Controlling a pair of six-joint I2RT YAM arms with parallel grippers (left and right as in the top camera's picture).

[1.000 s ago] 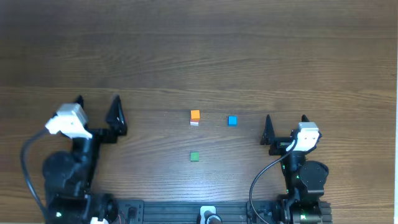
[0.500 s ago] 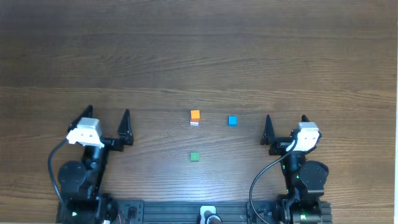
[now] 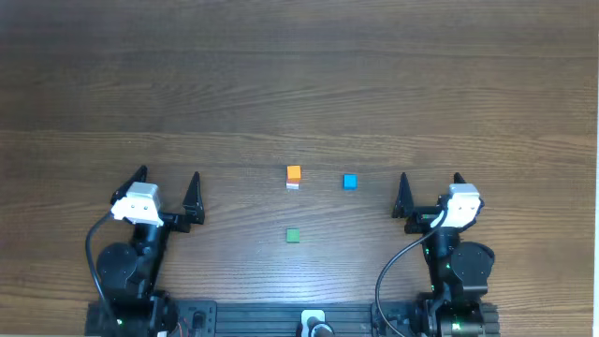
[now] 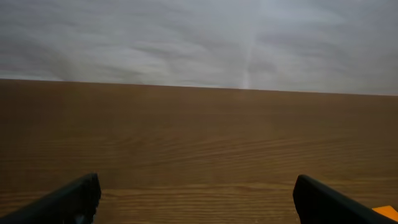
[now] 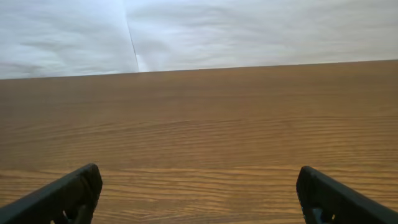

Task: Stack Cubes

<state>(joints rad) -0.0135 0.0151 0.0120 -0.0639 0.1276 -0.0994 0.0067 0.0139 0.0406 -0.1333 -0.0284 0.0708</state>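
Note:
An orange cube (image 3: 294, 172) stands on a white cube (image 3: 293, 185) at the table's middle; a sliver of the orange cube (image 4: 387, 212) shows in the left wrist view. A blue cube (image 3: 349, 182) sits just to the right of that pair. A green cube (image 3: 292, 236) lies nearer the arm bases. My left gripper (image 3: 168, 185) is open at the left, well apart from the cubes, with nothing between its fingers. My right gripper (image 3: 429, 187) is open at the right, also holding nothing, a short way right of the blue cube.
The wooden table (image 3: 299, 84) stretches bare beyond the cubes. A pale wall (image 5: 249, 31) rises behind the table's far edge. The arm bases stand on a black rail (image 3: 299, 318) along the near edge.
My left arm has lowered toward the table and shifted right, its gripper settling lower in the top view. The right arm and the cubes have stayed put.

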